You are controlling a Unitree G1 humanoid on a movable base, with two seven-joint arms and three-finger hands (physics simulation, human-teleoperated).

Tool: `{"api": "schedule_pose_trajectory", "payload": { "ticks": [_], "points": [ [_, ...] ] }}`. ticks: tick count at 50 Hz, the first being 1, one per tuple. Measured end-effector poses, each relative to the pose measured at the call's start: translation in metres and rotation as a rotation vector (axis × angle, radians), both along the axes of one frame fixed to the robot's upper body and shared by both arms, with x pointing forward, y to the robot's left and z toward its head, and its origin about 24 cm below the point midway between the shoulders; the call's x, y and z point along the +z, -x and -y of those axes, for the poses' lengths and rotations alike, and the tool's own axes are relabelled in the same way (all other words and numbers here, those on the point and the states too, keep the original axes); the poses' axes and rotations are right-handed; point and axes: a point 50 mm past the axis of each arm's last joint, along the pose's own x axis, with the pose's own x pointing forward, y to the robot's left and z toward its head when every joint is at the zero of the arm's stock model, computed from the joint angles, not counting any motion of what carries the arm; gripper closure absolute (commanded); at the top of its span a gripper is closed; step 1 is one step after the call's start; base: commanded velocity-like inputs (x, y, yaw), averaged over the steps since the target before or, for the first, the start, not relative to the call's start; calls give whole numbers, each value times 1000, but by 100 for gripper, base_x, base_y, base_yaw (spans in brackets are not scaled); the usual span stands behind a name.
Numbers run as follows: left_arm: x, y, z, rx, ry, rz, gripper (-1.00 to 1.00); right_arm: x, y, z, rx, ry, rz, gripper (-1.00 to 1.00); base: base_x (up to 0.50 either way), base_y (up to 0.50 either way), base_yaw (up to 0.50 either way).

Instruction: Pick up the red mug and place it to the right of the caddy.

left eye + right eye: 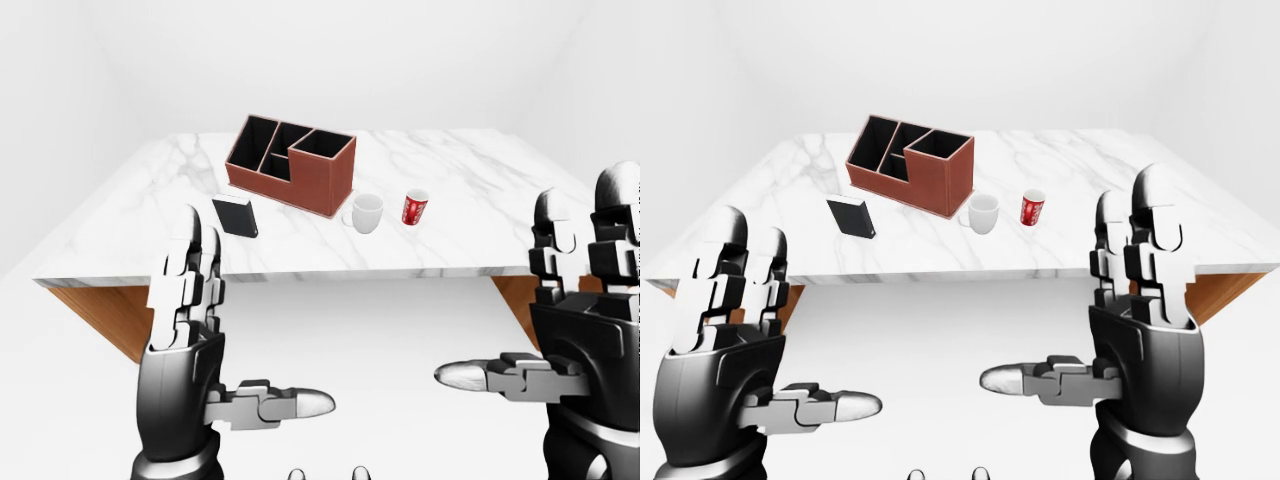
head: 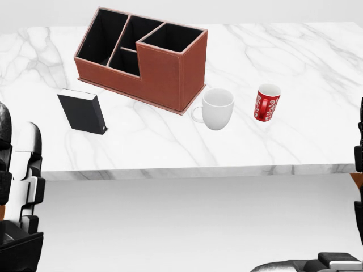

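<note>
The red mug (image 2: pixel 267 102) stands upright on the marble tabletop (image 2: pixel 317 68), at about three o'clock from the white mug (image 2: pixel 216 109), which sits between it and the brown caddy (image 2: pixel 143 56). A black box (image 2: pixel 83 111) lies at the caddy's seven o'clock. Both hands hover short of the tabletop edge, fingers spread and holding nothing. The right hand (image 1: pixel 1137 325) should reach in from the mug's open right side, steering clear of the white mug.

Open marble right of the red mug (image 2: pixel 267 102); white mug (image 2: pixel 216 108) just left, beside caddy (image 2: pixel 143 55).
</note>
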Motion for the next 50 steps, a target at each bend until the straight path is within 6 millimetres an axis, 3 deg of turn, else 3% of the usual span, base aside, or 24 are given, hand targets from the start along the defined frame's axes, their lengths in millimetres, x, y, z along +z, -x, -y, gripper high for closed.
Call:
{"api": "schedule_pose_trajectory", "payload": {
  "ticks": [14, 33, 42, 50],
  "points": [
    [-6, 4, 4, -2, -25, -59, -100, -5, 2, -1, 22, -5, -31, -100, 0, -1, 0],
    [-8, 4, 4, -4, -32, -73, -100, -8, 3, -2, 43, -13, -52, -100, 2, -42, 0],
    [-7, 4, 4, -5, -30, -70, -100, -9, 3, -3, 42, -7, -66, -100, 0, 0, 0],
    [-7, 4, 3, -3, -31, -69, -100, -11, 4, -4, 62, -8, -78, -100, 37, -2, 0]
  ]
}}
